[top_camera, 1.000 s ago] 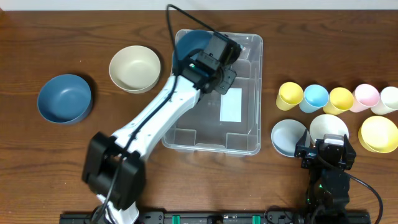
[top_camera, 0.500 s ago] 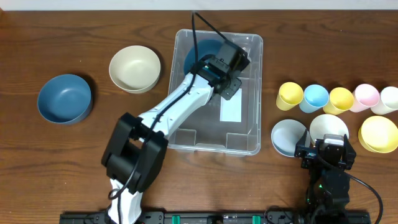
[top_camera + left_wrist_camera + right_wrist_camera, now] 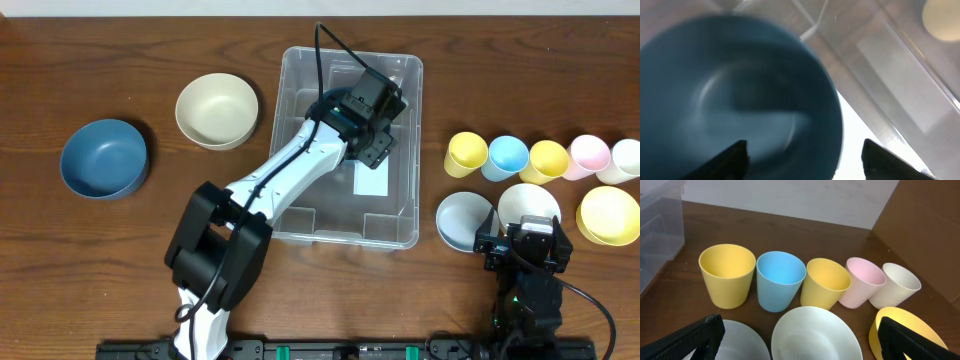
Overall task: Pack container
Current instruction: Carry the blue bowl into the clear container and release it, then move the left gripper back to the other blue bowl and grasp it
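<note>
Okay, I'm holding my left gripper (image 3: 805,150) open over one teal bowl (image 3: 740,90) in the container (image 3: 400,70); right gripper (image 3: 800,340) is idling open, remaining bowls (image 3: 217,110) and cups (image 3: 508,157) waiting outside.

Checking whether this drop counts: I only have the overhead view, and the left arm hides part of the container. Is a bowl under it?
Observer: Yes. The left wrist view shows a blue bowl right below the left end effector, inside the container.
Operator: Is it gripped?
Observer: No. The fingers stand wide apart there, pinching nothing.
Operator: And the right arm?
Observer: Its wrist view shows the right end effector open and empty above a white bowl.
</note>
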### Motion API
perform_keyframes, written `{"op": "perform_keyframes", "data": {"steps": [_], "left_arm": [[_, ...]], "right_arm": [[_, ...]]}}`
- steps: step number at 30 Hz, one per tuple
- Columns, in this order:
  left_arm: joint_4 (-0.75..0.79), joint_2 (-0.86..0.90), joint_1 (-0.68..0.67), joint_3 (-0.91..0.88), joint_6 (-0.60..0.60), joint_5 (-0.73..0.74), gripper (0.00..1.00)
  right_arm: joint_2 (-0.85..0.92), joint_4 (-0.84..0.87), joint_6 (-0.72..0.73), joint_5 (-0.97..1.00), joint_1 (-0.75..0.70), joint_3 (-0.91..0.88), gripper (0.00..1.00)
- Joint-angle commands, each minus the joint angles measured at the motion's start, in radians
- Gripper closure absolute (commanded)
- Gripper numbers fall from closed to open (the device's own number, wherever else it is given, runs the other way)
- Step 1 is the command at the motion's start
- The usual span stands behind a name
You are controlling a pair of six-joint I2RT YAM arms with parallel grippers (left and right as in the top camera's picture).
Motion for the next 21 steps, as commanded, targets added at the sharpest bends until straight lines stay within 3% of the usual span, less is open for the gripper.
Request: {"op": "perform_keyframes", "data": {"steps": [1,6,9,13,17,21], "left_arm": [[-0.079,-0.127,0.001,0.111,-0.06,-0.07,0.22],[-0.269,-0.293,0.032,0.229,-0.132,-0.314,0.18],[-0.336,-0.393,0.123,0.235,-0.207,-0.424,0.15],[-0.446,-0.451,0.349,0.234,-0.361,-0.41,0.14],[-0.509,-0.425,0.582,0.218,-0.385,-0.203,0.15],[-0.576,-0.351,0.758,0.209,-0.429,-0.179,0.14]], "right_arm": [[-0.002,-0.006,0.014,0.009,-0.006,-0.001,0.01],[-0.002,-0.006,0.014,0.009,-0.006,-0.001,0.01],[-0.002,-0.006,0.014,0.009,-0.006,-0.001,0.01],[-0.002,-0.006,0.014,0.009,-0.006,-0.001,0.01],[-0.002,-0.006,0.014,0.009,-0.006,-0.001,0.01],[-0.002,-0.006,0.014,0.009,-0.006,-0.001,0.01]]}}
